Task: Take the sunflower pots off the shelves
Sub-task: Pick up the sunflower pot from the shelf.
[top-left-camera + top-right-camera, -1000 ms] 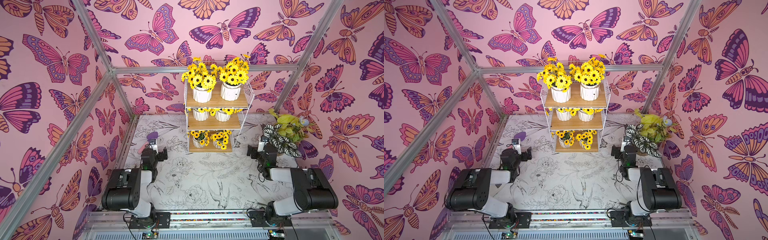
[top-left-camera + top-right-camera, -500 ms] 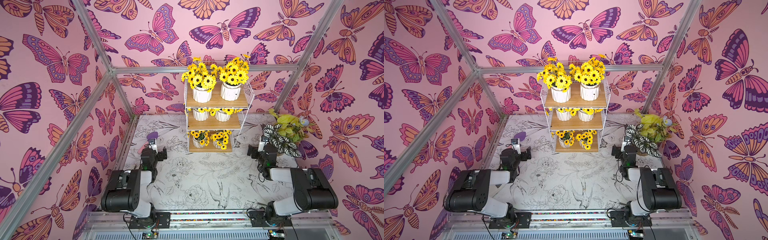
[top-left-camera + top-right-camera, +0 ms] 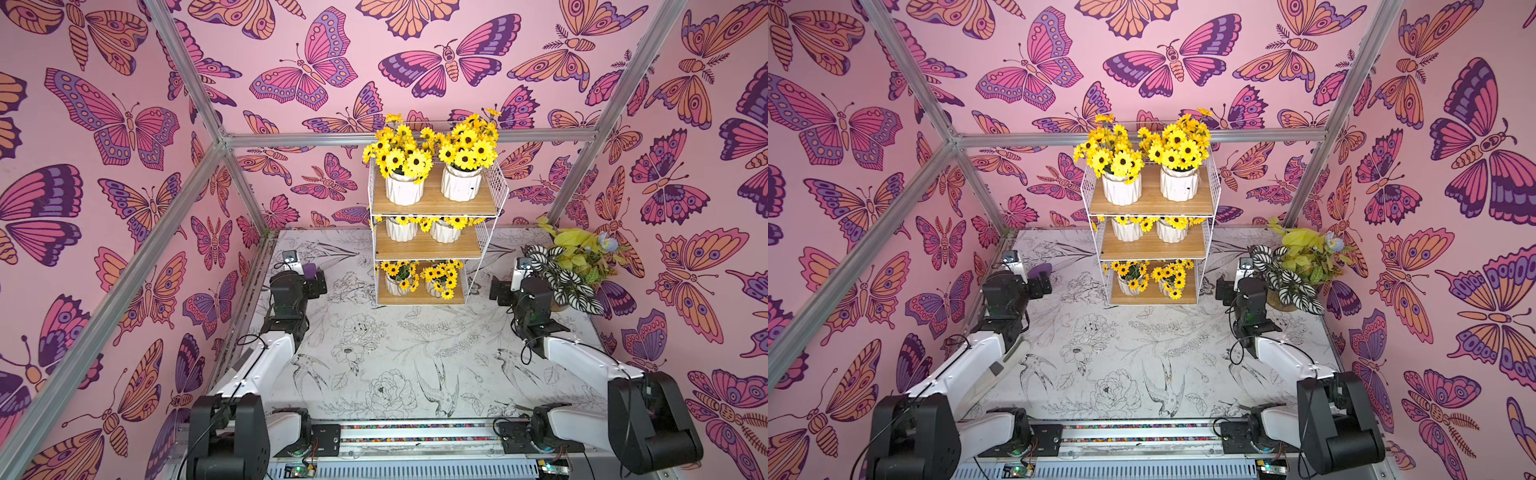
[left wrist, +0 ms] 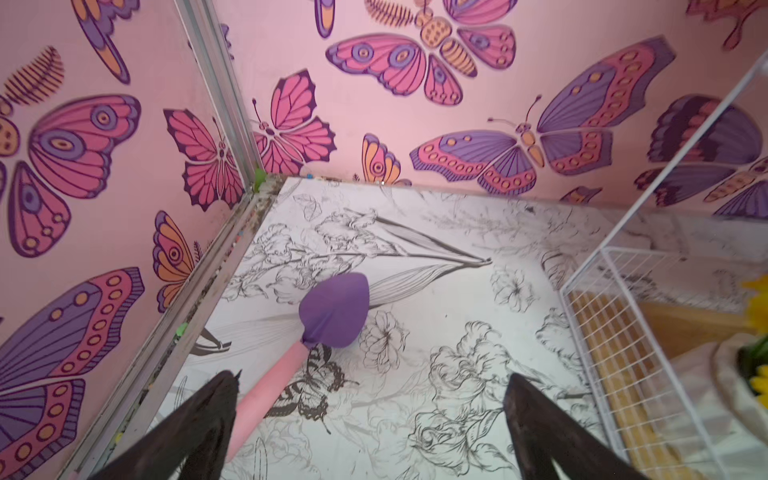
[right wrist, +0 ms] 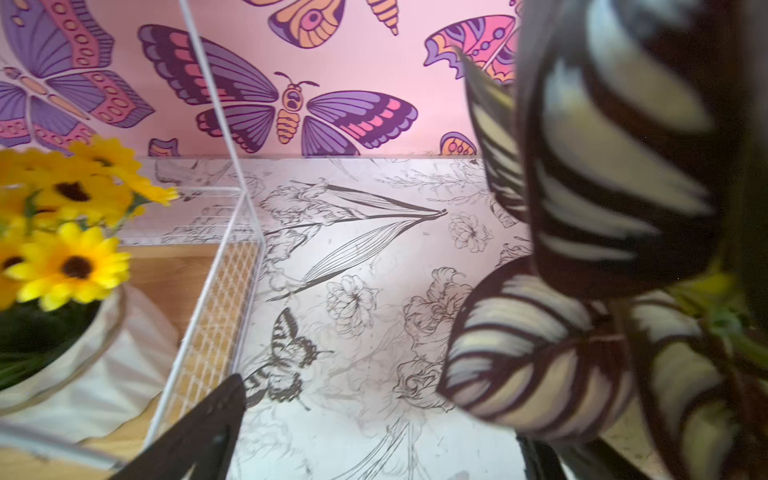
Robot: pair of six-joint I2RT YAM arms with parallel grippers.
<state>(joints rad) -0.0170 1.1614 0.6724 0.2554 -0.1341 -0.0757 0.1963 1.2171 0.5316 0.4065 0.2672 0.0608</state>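
Note:
The shelves (image 3: 434, 204) (image 3: 1152, 206) stand at the back middle of the table, with two sunflower pots on each board. The top pair (image 3: 402, 190) (image 3: 460, 183) rises highest. The middle pair (image 3: 401, 231) and the bottom pair (image 3: 395, 283) sit under the boards above. My left gripper (image 3: 316, 283) (image 4: 370, 401) hovers open and empty to the left of the bottom board. To the right of that board my right gripper (image 3: 498, 291) (image 5: 374, 440) is open and empty. A bottom pot (image 5: 83, 374) shows beside it, behind the wire side.
A plant with striped black-and-white and lime leaves (image 3: 561, 278) (image 5: 602, 208) stands at the right wall, its leaves hanging over my right gripper. A pink stick with a purple head (image 4: 332, 311) lies by my left gripper. Pink butterfly walls close in three sides.

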